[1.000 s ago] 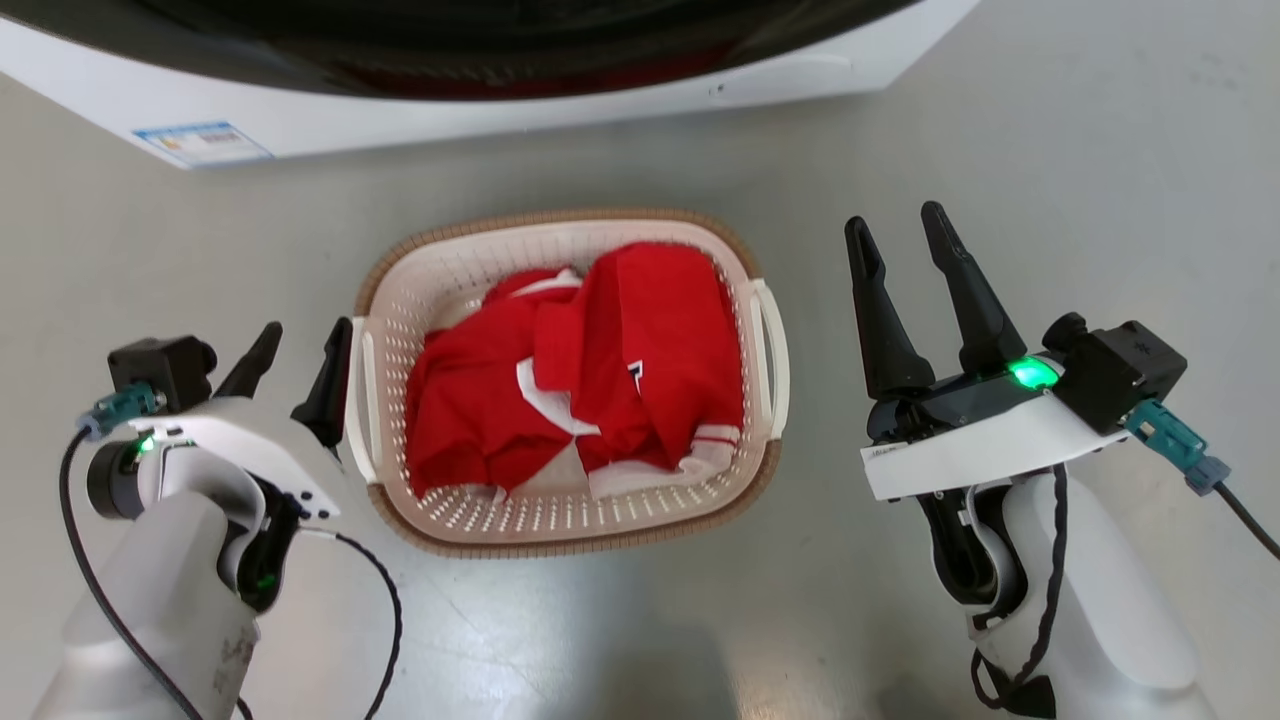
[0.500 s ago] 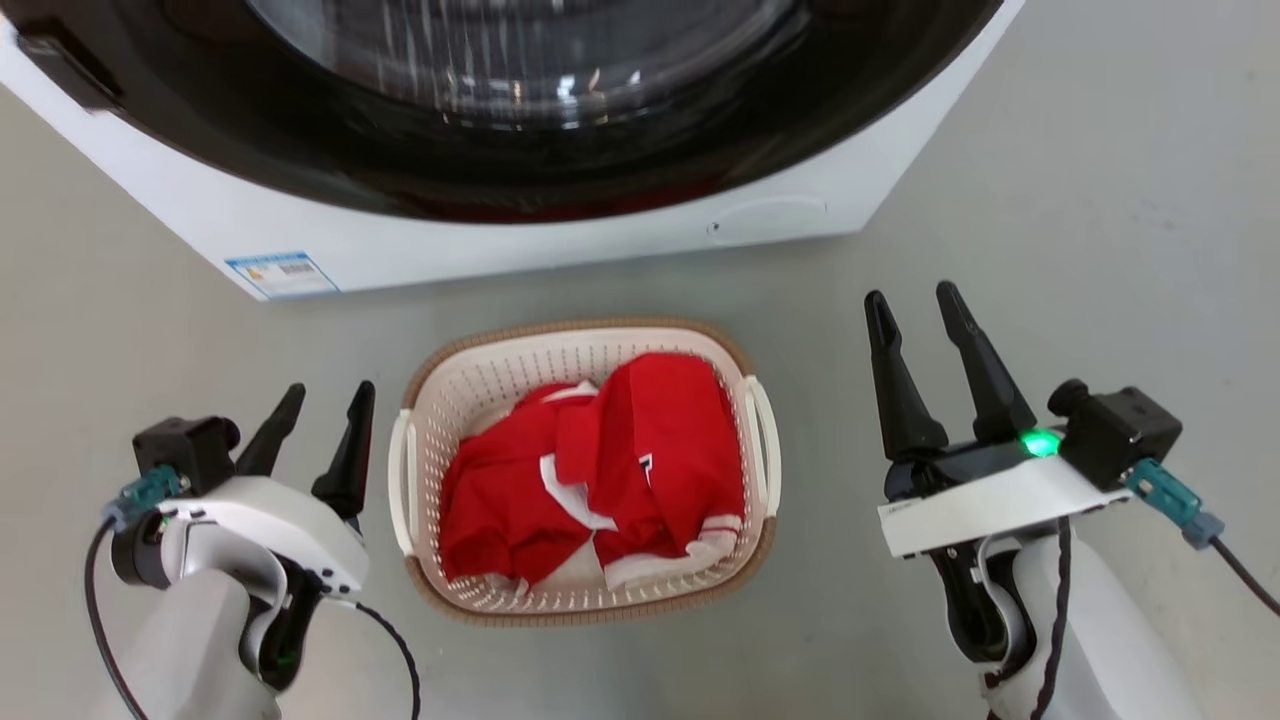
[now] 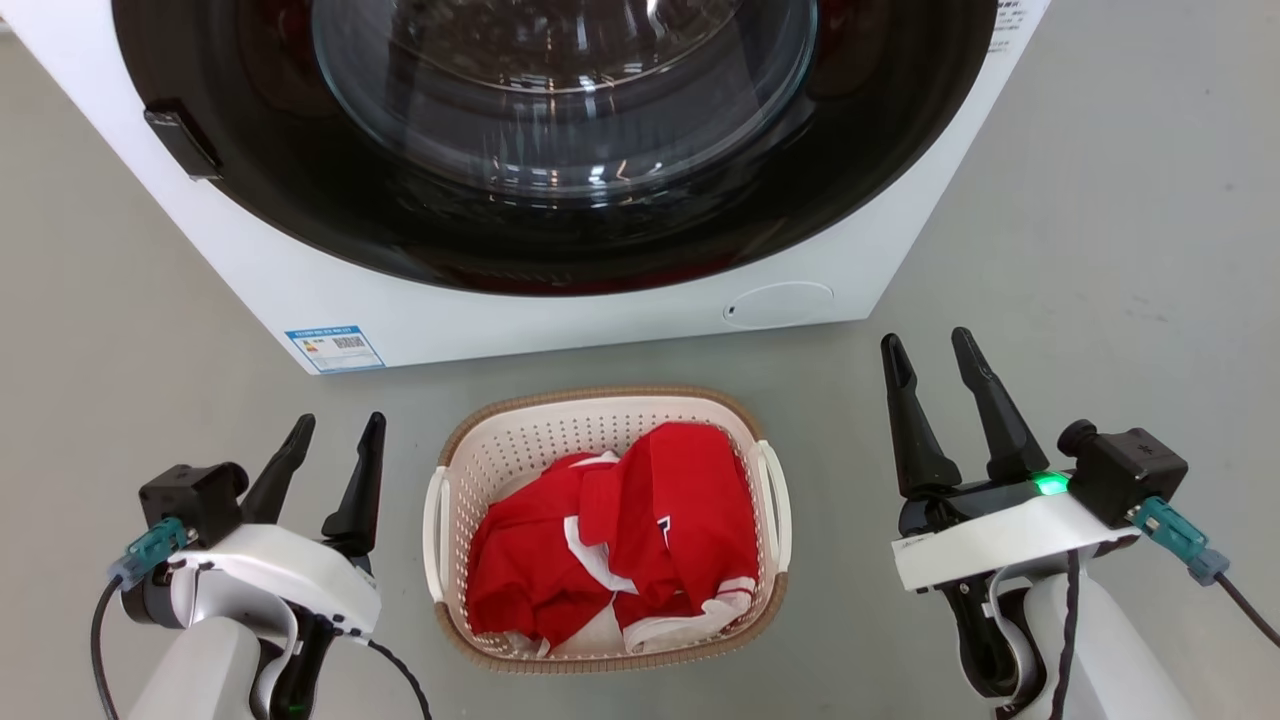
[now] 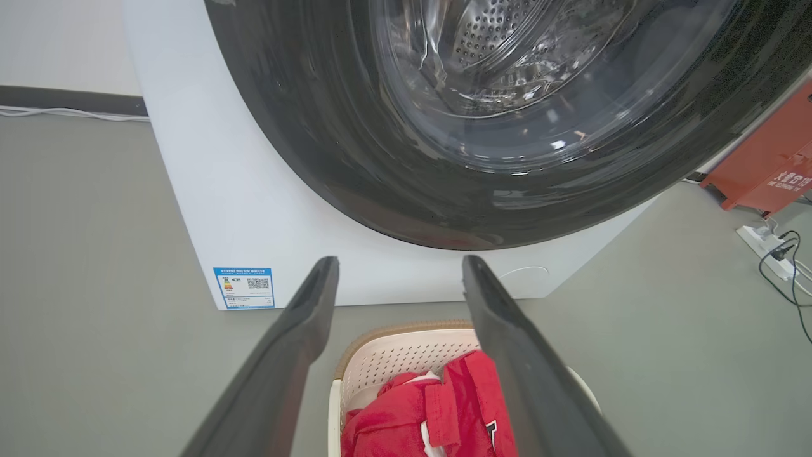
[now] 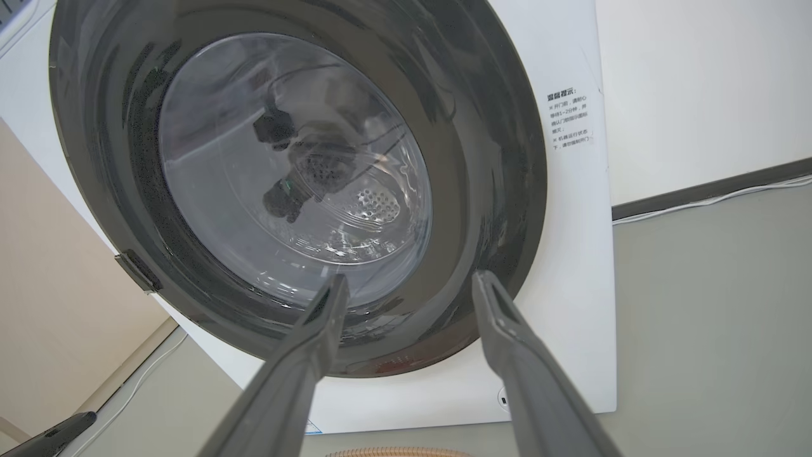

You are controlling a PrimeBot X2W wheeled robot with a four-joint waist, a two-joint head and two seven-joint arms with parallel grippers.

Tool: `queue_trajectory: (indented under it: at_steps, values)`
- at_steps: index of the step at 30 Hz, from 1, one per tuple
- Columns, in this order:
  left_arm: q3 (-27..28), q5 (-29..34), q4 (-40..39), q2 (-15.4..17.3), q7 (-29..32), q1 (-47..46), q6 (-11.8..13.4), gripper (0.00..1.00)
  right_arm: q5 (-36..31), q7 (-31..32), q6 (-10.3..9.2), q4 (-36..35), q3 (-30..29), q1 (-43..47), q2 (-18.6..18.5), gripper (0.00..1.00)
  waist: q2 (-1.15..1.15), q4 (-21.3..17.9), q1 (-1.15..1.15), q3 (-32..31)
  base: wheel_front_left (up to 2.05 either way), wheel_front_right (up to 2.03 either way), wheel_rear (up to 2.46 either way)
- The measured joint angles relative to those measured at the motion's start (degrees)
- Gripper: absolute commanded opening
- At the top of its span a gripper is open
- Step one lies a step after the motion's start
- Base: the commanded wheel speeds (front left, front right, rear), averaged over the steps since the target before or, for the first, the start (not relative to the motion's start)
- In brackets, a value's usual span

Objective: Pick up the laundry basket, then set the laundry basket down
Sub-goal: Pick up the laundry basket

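The cream-white laundry basket with its brown rim stands on the grey floor in front of the washing machine, and red and white clothes lie in it. My left gripper is open to the left of the basket, apart from its left loop handle. My right gripper is open to the right, well away from the right handle. In the left wrist view the open left gripper points at the washing machine, with the basket at the bottom edge. In the right wrist view the open right gripper points at the machine door, with the basket rim at the bottom edge.
The white washing machine with a dark round door stands just behind the basket. In the left wrist view a red box and a power strip with cables lie to the machine's right. Bare grey floor surrounds the basket.
The head camera has risen and tilted up, so more of the washing machine shows and the basket looks smaller and lower. My left gripper, earlier beside the left handle, now stands farther from it.
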Motion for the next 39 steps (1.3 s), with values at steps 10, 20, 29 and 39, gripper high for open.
queue_trajectory:
  at_steps: [10, 20, 29, 39]
  values:
    - [4.7, 3.4, -7.3, -1.6, 0.0, 5.1, 0.0, 1.0, -0.6, 0.0, 0.0, -1.9, -2.1, 2.1, 0.1, 1.0, 0.0, 0.2, 0.0, -2.9, 0.0, 0.0, 0.0]
    - [7.8, 7.8, -14.5, -3.4, 0.0, 10.3, 0.0, 1.0, -1.3, 0.0, 0.0, -1.9, -3.8, 5.0, 0.1, 1.0, 0.0, 0.8, 0.0, -6.7, 0.0, 0.0, 0.0]
    - [8.4, 8.9, -16.2, -4.7, 0.0, 11.6, 0.0, 1.0, -2.6, 0.0, 0.0, -1.5, -4.7, 6.2, 0.1, 1.0, 0.0, 1.4, 0.0, -9.6, 0.0, 0.0, 0.0]
    - [9.3, 10.3, -16.8, -6.1, 0.0, 13.7, 0.0, 1.0, -3.0, 0.0, 0.0, -0.8, -5.3, 6.8, 0.0, 1.0, 0.0, 1.5, 0.0, -11.2, 0.0, 0.0, 0.0]
